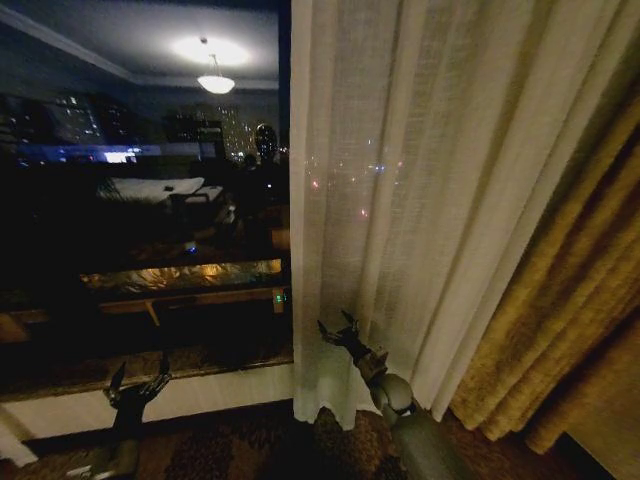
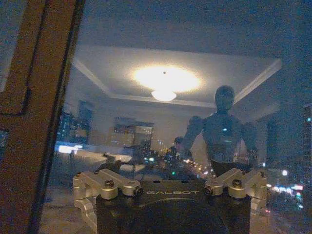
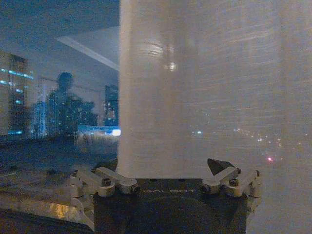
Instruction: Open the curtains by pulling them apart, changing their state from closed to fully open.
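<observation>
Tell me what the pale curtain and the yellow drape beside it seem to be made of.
The pale curtain looks like a thin, loosely woven sheer fabric, perhaps linen or voile: city lights glow through it and a fine weave shows in the right wrist view. The yellow drape looks like a thicker, opaque cloth with a faint sheen; no light passes through its heavy folds. The exact fibres cannot be told.

Sheer cream-white curtains [image 1: 420, 190] with soft vertical pleats, city lights glowing pink through the weave; opaque golden-yellow drape [image 1: 570, 330] alongside; dark patterned carpet [image 1: 260, 450] below; black glass [image 1: 140, 200] reflecting white ceiling light.
</observation>
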Controlling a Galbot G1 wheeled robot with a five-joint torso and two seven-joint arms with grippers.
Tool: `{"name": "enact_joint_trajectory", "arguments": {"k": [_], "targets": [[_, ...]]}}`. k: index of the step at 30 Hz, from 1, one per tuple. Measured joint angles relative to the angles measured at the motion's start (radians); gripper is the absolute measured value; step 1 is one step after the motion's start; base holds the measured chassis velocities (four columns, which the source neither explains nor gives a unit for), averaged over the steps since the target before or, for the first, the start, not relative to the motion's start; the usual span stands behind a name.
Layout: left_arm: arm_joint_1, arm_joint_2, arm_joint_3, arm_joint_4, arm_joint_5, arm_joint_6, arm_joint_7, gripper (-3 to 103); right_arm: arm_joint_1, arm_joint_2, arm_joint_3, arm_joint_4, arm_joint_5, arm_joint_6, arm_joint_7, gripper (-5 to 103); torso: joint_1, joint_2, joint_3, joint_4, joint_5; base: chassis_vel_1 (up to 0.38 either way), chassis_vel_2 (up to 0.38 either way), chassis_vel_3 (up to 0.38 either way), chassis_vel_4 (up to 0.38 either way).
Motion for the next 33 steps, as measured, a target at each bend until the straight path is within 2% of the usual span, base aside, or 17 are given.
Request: {"name": "enact_joint_trajectory", "arguments": {"k": [10,14,19,22,33], "targets": [[0.0,0.0,0.0,0.0,0.0,0.0,0.0,100,0.005,0.013,-0.023,0.001,0.009,0.009,0.05,100,0.001,-0.001,0.001,0.0001,-0.0005,0.064,0.078,-0.07,-0.093],[0.0,0.0,0.0,0.0,0.0,0.0,0.0,100,0.011,0.024,-0.028,-0.006,-0.016,0.011,0.066,100,0.001,-0.001,0.001,0.0002,0.0,0.0,0.0,0.0,0.0],[0.0,0.0,0.0,0.0,0.0,0.0,0.0,100,0.032,0.042,-0.049,-0.024,-0.06,0.002,0.124,100,0.001,-0.001,0.001,-0.0001,0.0002,0.0,0.0,0.0,0.0],[0.0,0.0,0.0,0.0,0.0,0.0,0.0,100,0.078,0.067,-0.066,-0.078,-0.09,-0.002,0.162,100,0.001,-0.001,0.001,0.0,0.0,0.0,0.0,0.0,0.0],[0.0,0.0,0.0,0.0,0.0,0.0,0.0,100,0.278,0.158,-0.088,-0.312,-0.108,0.021,0.216,100,0.001,-0.001,0.001,0.0002,0.0,0.0,0.0,0.0,0.0]]}}
